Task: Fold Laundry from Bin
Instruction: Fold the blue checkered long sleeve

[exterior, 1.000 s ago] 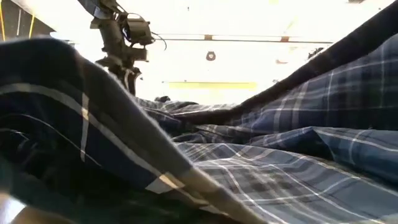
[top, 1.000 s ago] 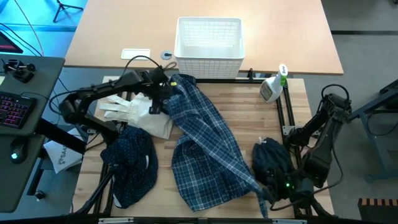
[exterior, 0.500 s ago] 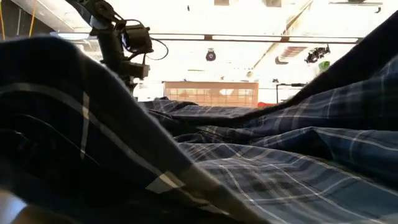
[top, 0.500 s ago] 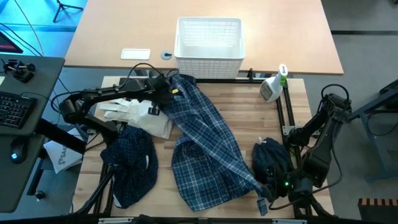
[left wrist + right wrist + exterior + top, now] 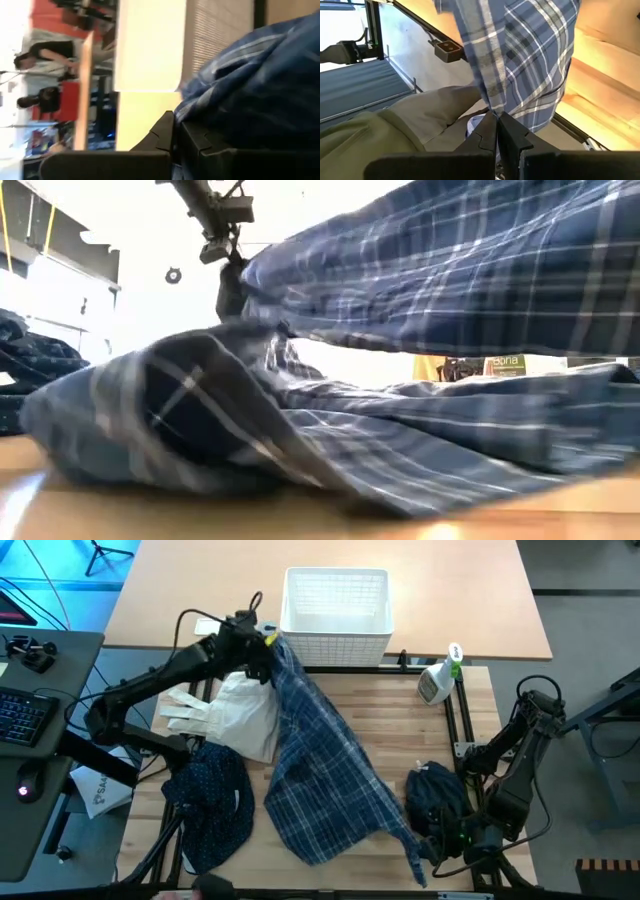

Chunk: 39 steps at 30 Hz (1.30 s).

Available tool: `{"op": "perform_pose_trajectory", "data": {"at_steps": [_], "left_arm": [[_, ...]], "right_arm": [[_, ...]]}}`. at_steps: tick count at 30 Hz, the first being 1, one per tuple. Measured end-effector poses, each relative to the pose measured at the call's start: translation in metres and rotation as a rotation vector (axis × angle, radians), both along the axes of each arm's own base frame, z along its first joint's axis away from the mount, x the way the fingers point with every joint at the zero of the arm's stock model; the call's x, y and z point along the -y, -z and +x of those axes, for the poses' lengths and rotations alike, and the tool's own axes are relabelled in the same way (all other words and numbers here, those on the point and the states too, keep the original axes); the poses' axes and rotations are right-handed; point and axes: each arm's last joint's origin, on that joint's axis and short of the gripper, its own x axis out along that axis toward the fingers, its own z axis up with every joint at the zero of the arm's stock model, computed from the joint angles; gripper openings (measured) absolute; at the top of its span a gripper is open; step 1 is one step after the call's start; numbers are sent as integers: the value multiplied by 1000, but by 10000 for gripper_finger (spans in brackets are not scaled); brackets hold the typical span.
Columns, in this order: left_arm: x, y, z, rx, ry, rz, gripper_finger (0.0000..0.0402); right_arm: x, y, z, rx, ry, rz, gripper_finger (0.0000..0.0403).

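Plaid shirt [image 5: 325, 775]: soft woven cloth. Bin [image 5: 336, 632]: white lattice plastic. Table [image 5: 380, 715]: smooth wood.

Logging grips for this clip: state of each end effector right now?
Left end effector: shut on the plaid shirt, lifting one end.
Right end effector: shut on the plaid shirt's other end.

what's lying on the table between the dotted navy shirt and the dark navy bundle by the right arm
The plaid shirt lies between the dotted navy shirt and the dark navy bundle, seen in the high view.
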Motion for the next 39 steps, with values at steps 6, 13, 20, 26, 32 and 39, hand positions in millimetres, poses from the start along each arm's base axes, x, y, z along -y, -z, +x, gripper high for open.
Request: {"op": "perform_pose_trajectory", "data": {"at_steps": [6,13,20,26,32,39], "left_arm": [[-18,27,-11,-108,77,-226,1],[-21,28,-19,-375,21,-91,0],[-19,28,-30,-494,61,-104,0],[-42,47,-49,-532,36,-274,0],[-53,69,-43,-653,-9,-329,0],[-47,62,-44,-604,-5,-332,2]], "right_arm": [[-3,-5,6,59,24,54,0],[11,-33,56,376,-14,162,0],[63,-117,98,1116,-208,-292,0],[101,-110,104,857,-143,-459,0],[80,-29,95,351,-237,-96,0],[60,18,80,116,-219,88,0]]}}
